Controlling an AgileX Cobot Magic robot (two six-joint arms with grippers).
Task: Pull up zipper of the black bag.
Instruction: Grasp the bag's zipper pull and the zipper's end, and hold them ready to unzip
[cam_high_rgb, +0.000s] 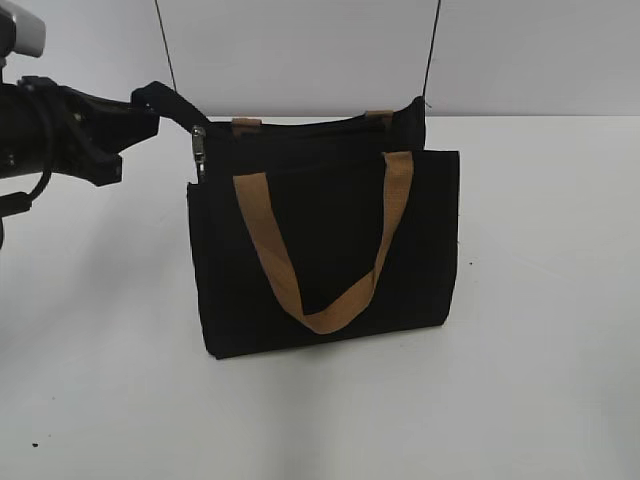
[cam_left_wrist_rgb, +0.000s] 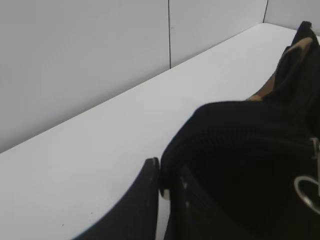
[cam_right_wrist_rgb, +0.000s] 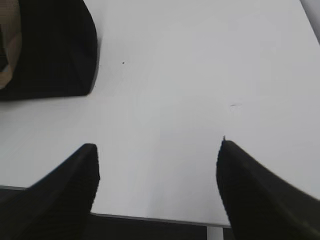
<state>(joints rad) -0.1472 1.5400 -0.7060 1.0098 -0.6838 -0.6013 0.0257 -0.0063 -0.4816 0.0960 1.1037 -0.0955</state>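
The black bag (cam_high_rgb: 330, 250) stands upright on the white table, its front tan handle (cam_high_rgb: 330, 310) hanging down. The zipper (cam_high_rgb: 300, 128) runs along its top edge. The silvery pull tab (cam_high_rgb: 199, 150) hangs at the left end and also shows in the left wrist view (cam_left_wrist_rgb: 307, 192). My left gripper (cam_high_rgb: 140, 112) is shut on the black fabric end strip at the bag's top left corner (cam_left_wrist_rgb: 164, 175). My right gripper (cam_right_wrist_rgb: 157, 150) is open and empty over bare table, to the right of the bag's corner (cam_right_wrist_rgb: 55, 50). It is out of the exterior view.
The white table (cam_high_rgb: 540, 380) spreads around the bag. A pale wall with two thin dark cables (cam_high_rgb: 432, 50) stands behind. The table's near edge (cam_right_wrist_rgb: 150, 218) shows just under my right gripper.
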